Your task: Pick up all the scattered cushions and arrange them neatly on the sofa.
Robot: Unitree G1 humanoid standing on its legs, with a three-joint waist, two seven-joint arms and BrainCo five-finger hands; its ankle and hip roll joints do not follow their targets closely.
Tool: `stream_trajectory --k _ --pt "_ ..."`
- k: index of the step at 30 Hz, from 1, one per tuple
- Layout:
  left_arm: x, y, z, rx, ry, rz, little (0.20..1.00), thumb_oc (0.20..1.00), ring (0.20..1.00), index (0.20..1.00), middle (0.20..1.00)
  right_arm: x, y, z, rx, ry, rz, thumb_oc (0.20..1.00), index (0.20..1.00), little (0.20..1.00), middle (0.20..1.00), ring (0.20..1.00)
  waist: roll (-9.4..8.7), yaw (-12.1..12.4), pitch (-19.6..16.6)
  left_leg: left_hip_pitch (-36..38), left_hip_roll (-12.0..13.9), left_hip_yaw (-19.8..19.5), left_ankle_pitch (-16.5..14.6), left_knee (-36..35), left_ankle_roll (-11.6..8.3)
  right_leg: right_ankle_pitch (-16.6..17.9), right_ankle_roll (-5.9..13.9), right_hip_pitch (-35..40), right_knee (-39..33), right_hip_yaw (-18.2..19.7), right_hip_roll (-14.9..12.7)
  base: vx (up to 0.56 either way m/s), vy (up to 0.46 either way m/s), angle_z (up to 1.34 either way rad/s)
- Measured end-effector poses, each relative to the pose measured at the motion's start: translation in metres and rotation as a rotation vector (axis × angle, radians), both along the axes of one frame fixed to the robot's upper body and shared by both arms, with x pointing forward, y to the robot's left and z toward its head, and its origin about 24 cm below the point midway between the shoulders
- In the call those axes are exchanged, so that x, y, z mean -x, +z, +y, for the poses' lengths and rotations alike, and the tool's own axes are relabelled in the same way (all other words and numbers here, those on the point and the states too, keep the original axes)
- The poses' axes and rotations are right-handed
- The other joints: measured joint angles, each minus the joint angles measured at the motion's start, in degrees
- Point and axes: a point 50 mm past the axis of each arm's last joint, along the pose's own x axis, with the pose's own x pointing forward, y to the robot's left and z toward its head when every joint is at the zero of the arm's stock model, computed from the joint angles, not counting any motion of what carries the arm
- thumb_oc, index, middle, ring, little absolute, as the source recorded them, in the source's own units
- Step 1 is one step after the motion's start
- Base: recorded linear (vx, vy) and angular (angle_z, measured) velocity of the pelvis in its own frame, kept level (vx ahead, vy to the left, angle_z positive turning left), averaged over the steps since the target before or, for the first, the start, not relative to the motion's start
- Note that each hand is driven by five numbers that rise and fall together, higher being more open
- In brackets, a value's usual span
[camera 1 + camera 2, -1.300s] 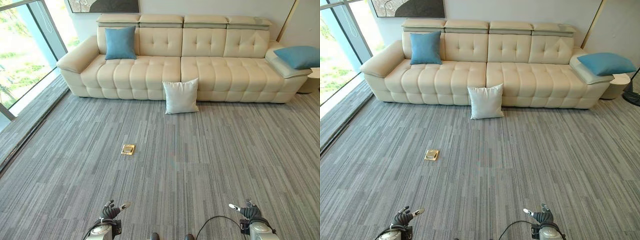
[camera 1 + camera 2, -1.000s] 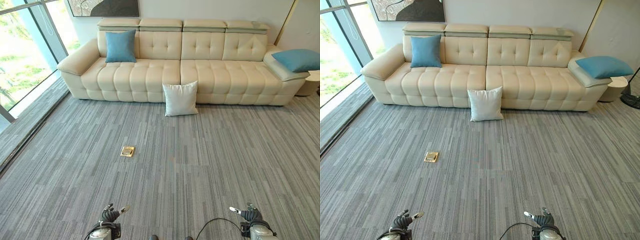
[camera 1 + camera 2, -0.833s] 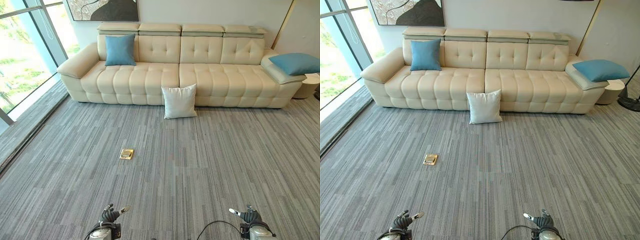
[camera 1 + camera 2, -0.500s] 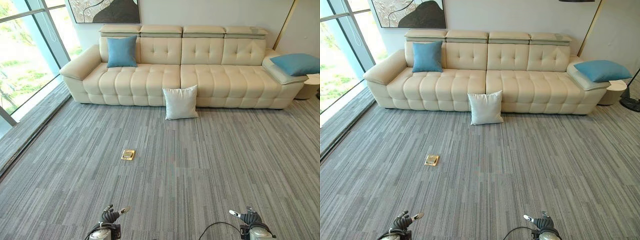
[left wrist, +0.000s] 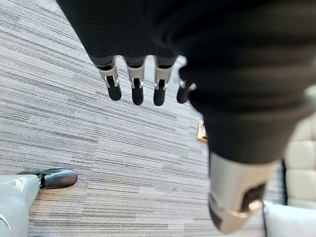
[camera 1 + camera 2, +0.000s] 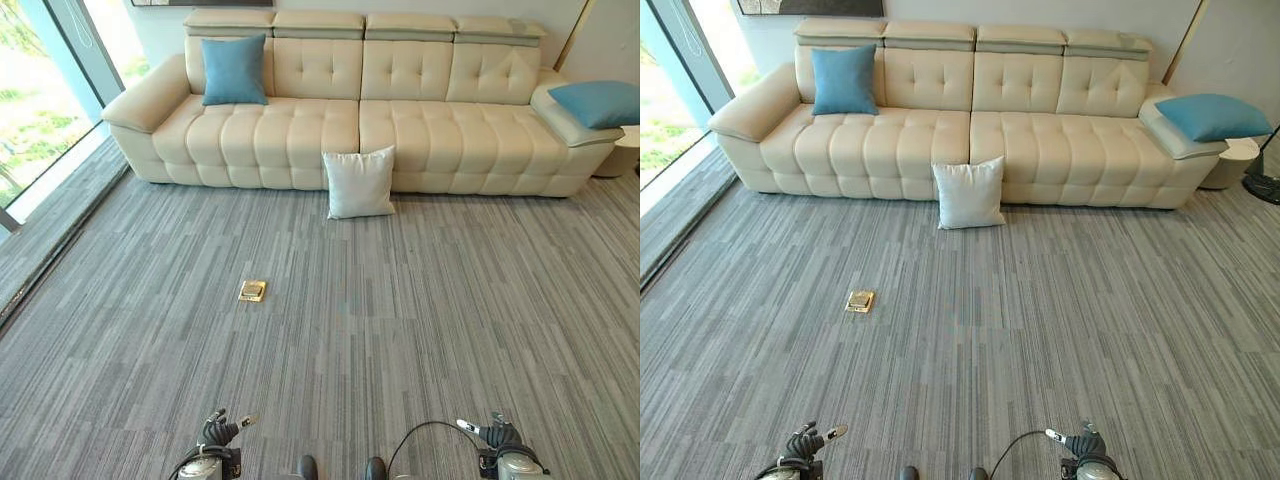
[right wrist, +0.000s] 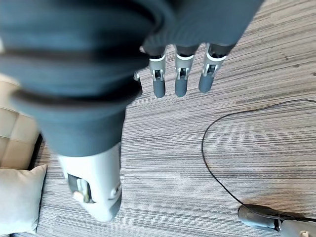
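Open carpet (image 6: 420, 300) up to sofa (image 6: 300, 140); 1 floor box (image 6: 252, 291).

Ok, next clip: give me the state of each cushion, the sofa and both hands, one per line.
White square cushion: on the carpet, upright, leaning against the sofa front.
Blue cushion at the left end: on the seat, upright against the backrest.
Blue cushion at the right end: lying on the armrest.
Cream tufted leather sofa: middle seats bare.
Left hand: open, empty.
Right hand: open, empty.

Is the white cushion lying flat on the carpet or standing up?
Standing up. The white cushion sits on its lower edge on the carpet, its back leaning against the front of the sofa.
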Motion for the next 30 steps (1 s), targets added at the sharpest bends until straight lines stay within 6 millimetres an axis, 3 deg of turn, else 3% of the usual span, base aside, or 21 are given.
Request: stream_trajectory --k 4,7,8,11,13,14,15,17,18,19,20,21,22,23,24,25,26,29,30 --pt "-0.006 0.004 0.005 -0.013 -0.004 -0.022 1.0 1.0 1.0 1.0 1.0 -0.012 0.004 0.001 0.001 0.009 -0.029 1.0 1.0 1.0 1.0 1.0 -0.22 -0.01 0.83 -2.05 -0.15 0.02 0.07 0.0 0.28 0.5 0.01 -2.24 0.49 0.12 -0.09 -0.03 0.135 -0.03" --pt "-0.016 0.007 0.006 -0.005 0.017 -0.043 1.0 1.0 1.0 1.0 1.0 -0.022 0.008 0.001 0.005 0.015 -0.054 1.0 1.0 1.0 1.0 1.0 0.24 -0.03 3.21 -3.87 -0.49 -0.05 -0.08 0.0 1.2 0.09 0.13 -5.91 4.73 -0.08 -0.69 0.02 0.176 -0.01" --pt "-0.018 0.007 0.005 -0.004 0.018 -0.042 1.0 1.0 1.0 1.0 1.0 -0.022 0.009 0.0 0.008 0.015 -0.055 1.0 1.0 1.0 1.0 1.0 0.58 -0.14 3.9 -3.87 -0.38 -0.46 -0.38 -0.01 1.75 -0.43 0.29 -7.55 7.94 -0.26 -0.9 0.02 0.249 -0.01" --pt "-0.027 0.01 0.003 -0.001 0.026 -0.066 1.0 1.0 1.0 1.0 1.0 -0.031 0.012 0.002 0.008 0.033 -0.074 1.0 1.0 1.0 1.0 1.0 1.58 -0.08 6.69 -2.96 -0.24 0.27 -0.63 0.0 2.83 -2.93 3.85 -18.32 31.28 -0.84 -3.16 0.03 0.162 -0.04" --pt "-0.032 0.013 0.006 -0.01 0.021 -0.08 1.0 1.0 1.0 1.0 1.0 -0.031 0.01 0.007 0.001 0.05 -0.065 1.0 1.0 1.0 1.0 1.0 0.24 -0.09 7.32 -1.93 -1.56 0.26 -0.55 0.35 3.94 -3.64 4.33 -21.88 38.19 -0.96 -5.49 0.1 0.052 0.04" --pt "-0.032 0.013 0.004 0.004 0.029 -0.08 1.0 1.0 1.0 1.0 1.0 -0.03 0.009 0.011 -0.007 0.057 -0.06 1.0 1.0 1.0 1.0 1.0 -0.35 -0.13 7.42 -1.41 -2.26 0.2 -0.82 0.4 4.89 -6.85 4.24 -23.75 40.53 -1.33 -6.29 0.16 0.004 -0.05" --pt "-0.035 0.013 -0.001 0.01 0.012 -0.085 1.0 1.0 1.0 1.0 1.0 -0.032 0.009 0.011 -0.008 0.057 -0.062 1.0 1.0 1.0 1.0 1.0 -0.26 -0.04 7.86 -1.3 -2.17 0.16 -0.93 0.42 5.28 -8.42 4.56 -25.41 38.4 -1.48 -6.01 0.36 -0.084 -0.04" --pt "-0.04 0.013 -0.006 0.019 0.004 -0.093 1.0 1.0 1.0 1.0 1.0 -0.031 0.008 0.011 -0.007 0.051 -0.043 1.0 1.0 1.0 1.0 1.0 -0.12 -0.02 8.05 -0.15 -2.08 0.9 -2.44 0.41 4.66 -7.24 6.86 -25.32 14.3 -3.22 -4.74 0.55 -0.174 -0.11" --pt "-0.037 0.01 -0.005 0.023 0.02 -0.074 1.0 1.0 1.0 1.0 1.0 -0.028 0.006 0.009 -0.009 0.033 -0.026 1.0 1.0 1.0 1.0 1.0 -0.4 -0.02 7.82 1.47 -2.12 1.5 -3.94 0.29 3.69 -6.01 8.96 -22.86 0.49 -4.85 -4.36 0.48 -0.156 -0.18" --pt "-0.034 0.008 -0.006 0.028 0.028 -0.063 1.0 1.0 1.0 1.0 1.0 -0.026 0.005 0.008 -0.013 0.014 -0.027 1.0 1.0 1.0 1.0 1.0 -0.42 -0.16 7.81 3.15 -2.06 1.49 -5.11 0.05 3.0 -5.48 9.61 -22.74 -0.07 -4.99 -4.48 0.6 -0.189 -0.03" --pt "-0.029 0.006 -0.008 0.04 0.046 -0.058 1.0 1.0 1.0 1.0 1.0 -0.02 0.003 0.005 -0.012 -0.003 -0.013 1.0 1.0 1.0 1.0 1.0 -0.17 -0.1 6.56 3.52 -1.63 1.17 -5.66 0.02 3.04 -4.34 8.23 -22.69 1.79 -4.91 -4.7 0.65 -0.206 0.33" --pt "-0.022 0.002 -0.015 0.057 0.039 -0.044 1.0 1.0 1.0 1.0 1.0 -0.007 -0.002 -0.002 0.003 -0.021 0.041 1.0 1.0 1.0 1.0 1.0 1.8 -0.46 4.97 5.57 1.04 -0.41 -7.69 0.12 1.53 -4.88 5.61 -22.42 14.72 -4.9 -4.14 0.81 -0.285 0.62" --pt "-0.011 -0.001 -0.018 0.061 0.019 -0.021 1.0 1.0 1.0 1.0 1.0 0.017 -0.01 -0.005 0.005 -0.03 0.112 1.0 1.0 1.0 1.0 1.0 2.48 -0.02 1.72 8.56 3.55 -1.99 -10.58 1.73 -0.65 -3.56 2.87 -15.85 13.03 -6.09 -2.02 0.79 -0.322 0.62" --pt "-0.006 -0.003 -0.017 0.062 0.027 -0.007 1.0 1.0 1.0 1.0 1.0 0.019 -0.011 -0.006 0.008 -0.035 0.117 1.0 1.0 1.0 1.0 1.0 2.87 -0.03 1.23 8.43 5.03 -1.89 -11.05 5.27 -2.69 -2.17 2.42 -13.29 11.35 -6.53 -0.78 0.59 -0.257 0.45" --pt "-0.001 -0.006 -0.016 0.06 0.033 0.017 1.0 1.0 1.0 1.0 1.0 0.022 -0.011 -0.008 0.011 -0.036 0.12 1.0 1.0 1.0 1.0 1.0 2.15 0.06 -0.38 6.92 5.24 -1.87 -10.98 9.88 -3.19 -1.34 -0.13 -11.45 9.22 -6.83 -0.33 0.44 -0.23 0.25" --pt "0.001 -0.007 -0.017 0.063 0.035 0.022 1.0 1.0 1.0 1.0 1.0 0.021 -0.01 -0.011 0.019 -0.038 0.116 1.0 1.0 1.0 1.0 1.0 2.09 0.05 -0.86 5.83 5.52 -1.93 -10.94 14.15 -4.34 -0.92 -1.02 -9.43 7.74 -7.49 0.0 0.36 -0.257 0.26" --pt "0.002 -0.009 -0.022 0.078 0.037 0.03 1.0 1.0 1.0 1.0 1.0 0.022 -0.007 -0.018 0.04 -0.036 0.114 1.0 1.0 1.0 1.0 1.0 1.95 -0.06 -2.0 1.67 6.28 -1.89 -11.73 22.94 -6.94 -0.09 -2.74 -6.52 4.55 -8.2 0.63 0.43 -0.314 0.17" --pt "-0.003 -0.008 -0.024 0.088 0.032 0.016 1.0 1.0 1.0 1.0 1.0 0.012 -0.001 -0.022 0.054 -0.025 0.08 1.0 1.0 1.0 1.0 1.0 1.92 -0.15 -1.85 -9.47 7.06 -5.41 -7.98 46.28 -13.09 -0.58 -5.29 -2.75 1.05 -8.27 2.04 0.22 -0.168 -0.01" --pt "-0.002 -0.008 -0.024 0.088 0.035 0.019 1.0 1.0 1.0 1.0 1.0 0.004 0.001 -0.02 0.059 -0.001 0.063 1.0 1.0 1.0 1.0 1.0 1.69 0.44 -1.69 -13.16 6.46 -5.34 -7.9 50.67 -13.04 -0.75 -5.97 -1.6 0.82 -7.79 2.06 0.29 -0.194 -0.41"
